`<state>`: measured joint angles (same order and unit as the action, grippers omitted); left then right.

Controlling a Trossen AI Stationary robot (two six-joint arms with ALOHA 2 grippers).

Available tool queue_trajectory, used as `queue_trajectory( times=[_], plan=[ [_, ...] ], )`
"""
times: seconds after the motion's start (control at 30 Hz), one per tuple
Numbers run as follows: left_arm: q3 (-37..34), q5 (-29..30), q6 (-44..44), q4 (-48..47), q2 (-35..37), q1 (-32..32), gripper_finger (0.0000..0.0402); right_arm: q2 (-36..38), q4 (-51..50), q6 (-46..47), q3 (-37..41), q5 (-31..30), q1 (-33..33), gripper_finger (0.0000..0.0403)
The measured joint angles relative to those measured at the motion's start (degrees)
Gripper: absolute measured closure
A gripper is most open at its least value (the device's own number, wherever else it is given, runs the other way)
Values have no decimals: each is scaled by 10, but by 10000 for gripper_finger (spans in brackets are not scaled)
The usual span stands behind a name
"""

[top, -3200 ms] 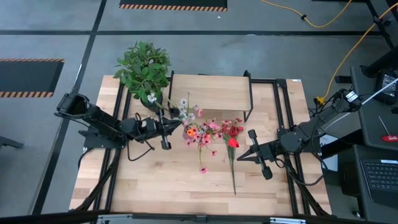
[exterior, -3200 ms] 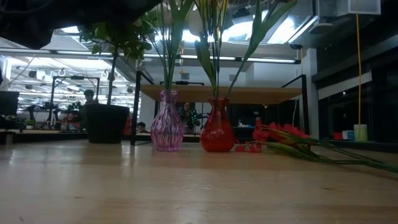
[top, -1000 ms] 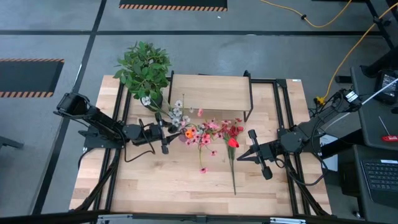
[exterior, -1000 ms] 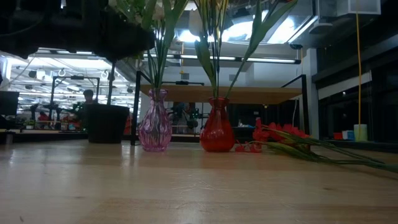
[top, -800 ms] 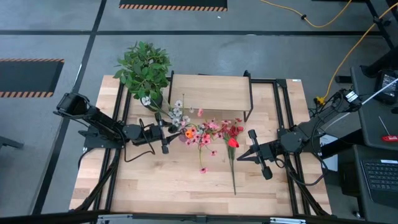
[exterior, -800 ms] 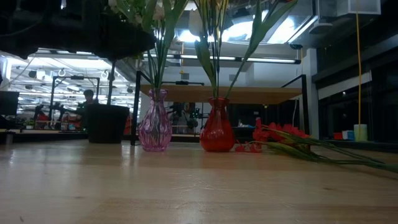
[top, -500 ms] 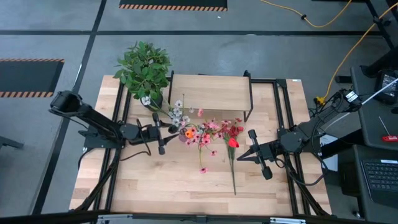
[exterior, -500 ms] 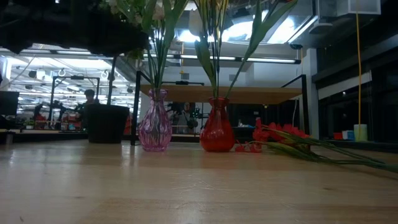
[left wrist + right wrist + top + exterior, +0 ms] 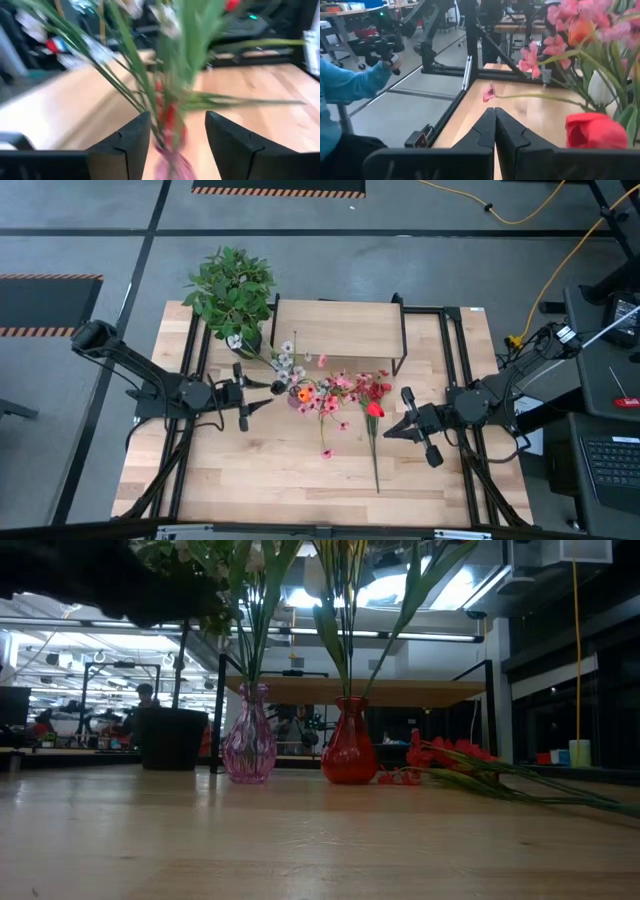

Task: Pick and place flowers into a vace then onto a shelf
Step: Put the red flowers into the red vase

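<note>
While right end effector (image 9: 495, 131) sits closed, left end effector (image 9: 176, 131) gapes empty.

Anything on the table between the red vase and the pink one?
Nothing: in the low view, bare tabletop separates the pink vase from the red vase, which stand apart.

Two vases (image 9: 248, 747) (image 9: 348, 743) side by side before shelf (image 9: 338, 328); loose flowers (image 9: 372, 405) right of them; potted plant (image 9: 232, 288) left of shelf.
</note>
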<state>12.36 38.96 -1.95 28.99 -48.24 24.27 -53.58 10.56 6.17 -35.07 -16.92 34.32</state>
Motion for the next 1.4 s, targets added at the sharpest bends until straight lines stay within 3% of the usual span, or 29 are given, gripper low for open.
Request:
queue_trajectory(
  times=[0.13, 0.43, 0.57, 1.03, 1.17, 1.4],
  plan=[
    [0, -37, 55, -43, 7, 17, 253, 8, -30, 29, -1, -15, 5, 399],
    [14, -106, 45, -42, -9, 20, 392, -47, -286, 194, -131, -79, 16, 401],
    [15, -99, 57, -40, -15, 20, 399, -108, -364, 270, -195, -96, 44, 401],
    [15, -91, 92, -40, -15, 20, 397, -350, -776, 691, -439, -136, 129, 401],
    [15, -91, 93, -43, -15, 20, 396, -391, -824, 775, -452, -136, 142, 399],
    [15, -91, 93, -58, -15, 20, 396, -441, -828, 811, -452, -139, 143, 396]
  ],
)
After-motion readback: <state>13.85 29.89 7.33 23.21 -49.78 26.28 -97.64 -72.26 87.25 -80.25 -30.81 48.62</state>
